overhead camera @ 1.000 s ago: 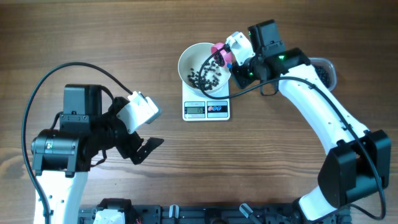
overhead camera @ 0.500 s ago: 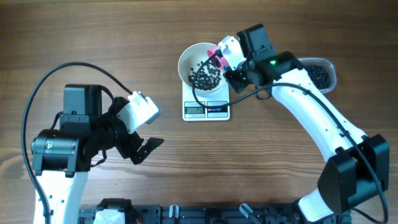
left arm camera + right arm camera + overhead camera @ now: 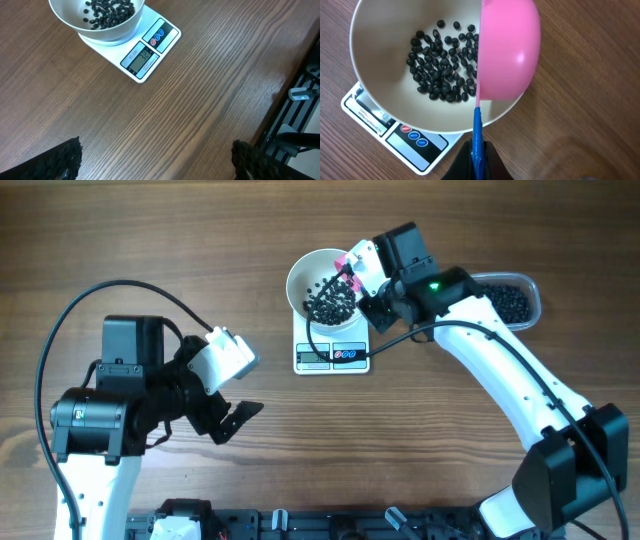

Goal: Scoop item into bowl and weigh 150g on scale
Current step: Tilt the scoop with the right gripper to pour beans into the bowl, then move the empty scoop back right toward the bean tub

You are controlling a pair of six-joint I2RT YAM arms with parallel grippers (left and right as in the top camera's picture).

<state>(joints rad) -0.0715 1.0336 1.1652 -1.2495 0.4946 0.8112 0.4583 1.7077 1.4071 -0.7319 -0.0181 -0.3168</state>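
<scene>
Brown wood-grain table [image 3: 150, 240] fills every view, with a black rack along its near edge. At the far left, the left gripper [image 3: 157, 160] hangs above bare wood with its jaws spread wide and nothing between them; only the dark textured fingertips [image 3: 67, 157] show at the bottom corners of the left wrist view. Well ahead of those jaws and off to their left side stands the white kitchen scale [image 3: 150, 50], its grey display and small red and blue buttons on the edge that faces them; the digits are too small to read. On the scale sits the round white bowl [image 3: 300, 270], which covers most of the platform. A loose layer of small black beans [image 3: 440, 65] lies in its bottom. The right gripper [image 3: 477, 160] is clamped tight on the thin blue handle [image 3: 477, 135] of a pink scoop [image 3: 507, 50]. The handle runs straight out from between the jaws, and the scoop's cup is directly ahead of them, tipped on its side over the bowl's rim with its hollow turned toward the beans. Whether the cup touches the rim cannot be told. Behind the right arm, at the far right, a clear plastic tub [image 3: 535, 295] holds more of the black beans, well apart from the bowl.
</scene>
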